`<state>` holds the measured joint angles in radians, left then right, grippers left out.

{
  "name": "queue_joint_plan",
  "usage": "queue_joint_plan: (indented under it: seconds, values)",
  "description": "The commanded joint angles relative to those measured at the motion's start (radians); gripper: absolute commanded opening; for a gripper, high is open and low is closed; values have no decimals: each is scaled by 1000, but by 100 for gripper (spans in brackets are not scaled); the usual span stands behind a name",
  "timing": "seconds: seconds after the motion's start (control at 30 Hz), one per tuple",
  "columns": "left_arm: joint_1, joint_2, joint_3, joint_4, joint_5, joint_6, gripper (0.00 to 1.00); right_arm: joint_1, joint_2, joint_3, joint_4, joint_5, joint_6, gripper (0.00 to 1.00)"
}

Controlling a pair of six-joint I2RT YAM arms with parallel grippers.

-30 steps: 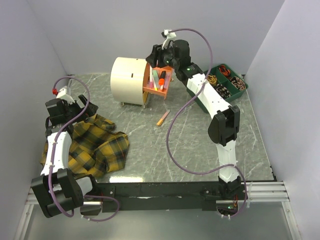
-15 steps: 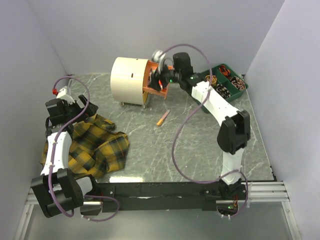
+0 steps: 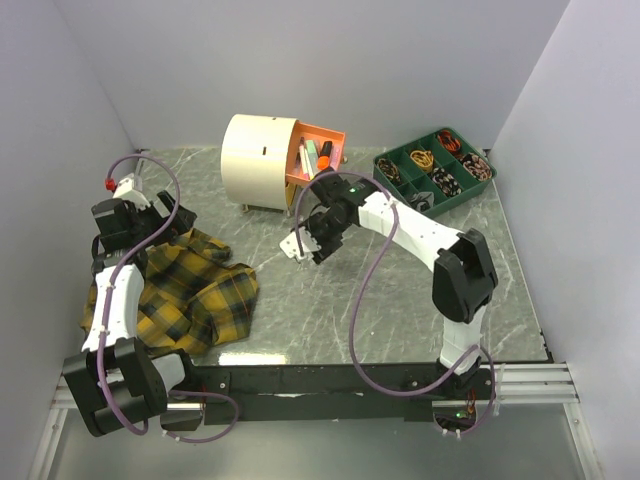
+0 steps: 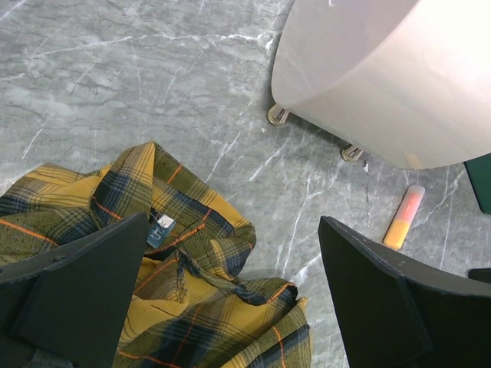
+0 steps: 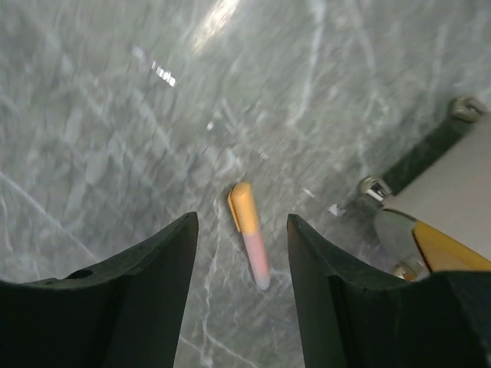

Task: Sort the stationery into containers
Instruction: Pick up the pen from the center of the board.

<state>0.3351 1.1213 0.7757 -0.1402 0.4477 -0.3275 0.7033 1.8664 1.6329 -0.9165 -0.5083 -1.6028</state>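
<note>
We are observing the right pincer [image 5: 242,221] hanging low over the table [image 5: 115,115] with its jaws partly spread and gripping nothing, while the orange-and-pink highlighter [image 5: 249,234] is lying flat below the gap, touching neither jaw. Near it, the cream chest [image 3: 255,160] is standing with its orange drawer [image 3: 335,132] pulled out and holding several markers [image 3: 318,155]. The left pincer [image 4: 234,230] is hovering wide open and empty over the plaid cloth [image 4: 192,307], well apart from the highlighter.
</note>
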Motion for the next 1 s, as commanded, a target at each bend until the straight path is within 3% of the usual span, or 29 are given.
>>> queue_joint_plan:
  seconds: [0.0,0.2,0.97]
  values:
    - [5,-31,5,19,2,8,99,16,37,42,-94,134,-230,58]
    - [7,-31,13,11,-1,15,99,28,115,87,-133,175,-249,58]
    - [19,-2,10,17,-6,21,99,12,335,171,13,389,-151,56]
